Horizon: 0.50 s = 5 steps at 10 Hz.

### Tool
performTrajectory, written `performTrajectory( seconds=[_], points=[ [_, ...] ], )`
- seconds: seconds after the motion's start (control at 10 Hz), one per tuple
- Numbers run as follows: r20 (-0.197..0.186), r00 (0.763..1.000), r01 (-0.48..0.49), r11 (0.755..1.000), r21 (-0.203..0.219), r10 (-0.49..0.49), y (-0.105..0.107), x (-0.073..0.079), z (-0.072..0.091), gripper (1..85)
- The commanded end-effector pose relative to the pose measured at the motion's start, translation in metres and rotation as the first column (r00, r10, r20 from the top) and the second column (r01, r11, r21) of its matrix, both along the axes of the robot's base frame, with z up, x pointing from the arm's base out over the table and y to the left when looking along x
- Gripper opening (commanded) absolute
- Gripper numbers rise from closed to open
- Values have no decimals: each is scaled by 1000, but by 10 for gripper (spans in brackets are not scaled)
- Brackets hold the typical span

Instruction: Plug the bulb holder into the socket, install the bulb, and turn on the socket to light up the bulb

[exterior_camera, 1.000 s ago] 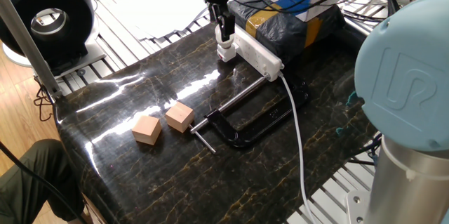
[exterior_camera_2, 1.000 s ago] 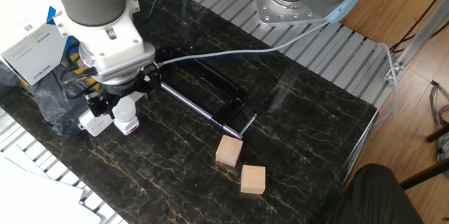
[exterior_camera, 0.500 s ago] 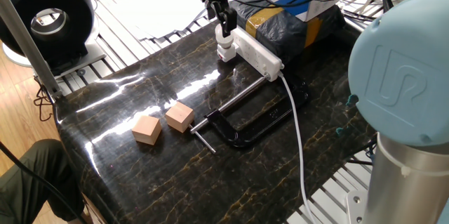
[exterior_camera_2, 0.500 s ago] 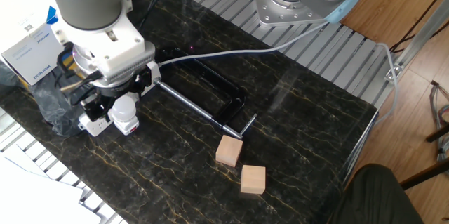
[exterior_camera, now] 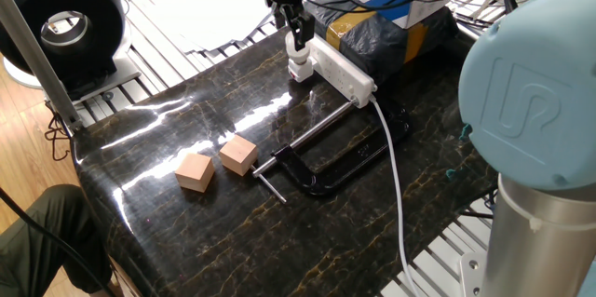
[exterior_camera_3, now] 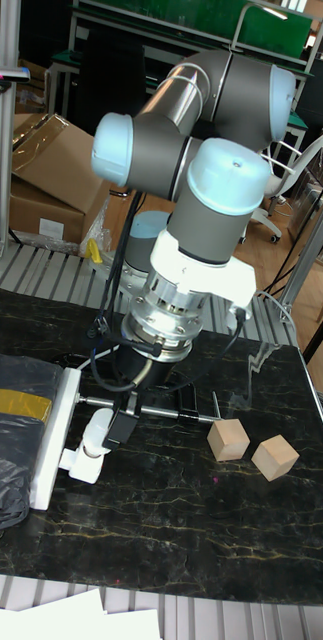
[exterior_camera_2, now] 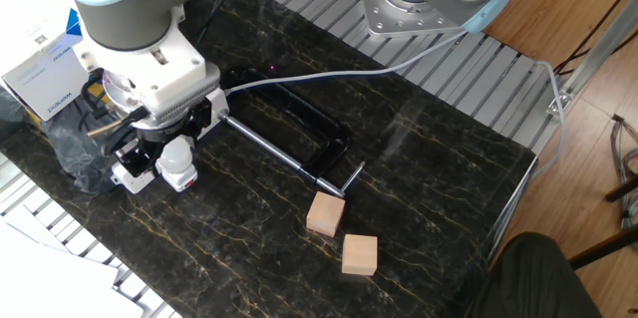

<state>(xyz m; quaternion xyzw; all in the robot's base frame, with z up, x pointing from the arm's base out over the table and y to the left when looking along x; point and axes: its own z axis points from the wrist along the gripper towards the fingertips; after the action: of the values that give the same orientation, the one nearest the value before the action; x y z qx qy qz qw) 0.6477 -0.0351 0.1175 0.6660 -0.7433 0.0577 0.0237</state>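
We see the gripper (exterior_camera_2: 171, 147) closed on the bulb (exterior_camera_2: 173, 155), which stands upright in the bulb holder (exterior_camera_2: 181, 179). That holder sits plugged in at the near end of the socket (exterior_camera: 340, 69), which lies on the dark marble surface (exterior_camera_2: 419, 173) beside a black-wrapped bundle (exterior_camera: 382, 27). The socket's white cable (exterior_camera: 396, 181) runs off across a black C-clamp (exterior_camera: 321, 157). Two wooden cubes (exterior_camera: 216, 164) rest well apart from the socket, near the clamp's screw handle.
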Motion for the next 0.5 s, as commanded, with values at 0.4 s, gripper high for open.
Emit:
performTrajectory(
  seconds=[0.4],
  points=[
    [-31,997,77,997,26,-76,5,-10,-2,397]
  ],
)
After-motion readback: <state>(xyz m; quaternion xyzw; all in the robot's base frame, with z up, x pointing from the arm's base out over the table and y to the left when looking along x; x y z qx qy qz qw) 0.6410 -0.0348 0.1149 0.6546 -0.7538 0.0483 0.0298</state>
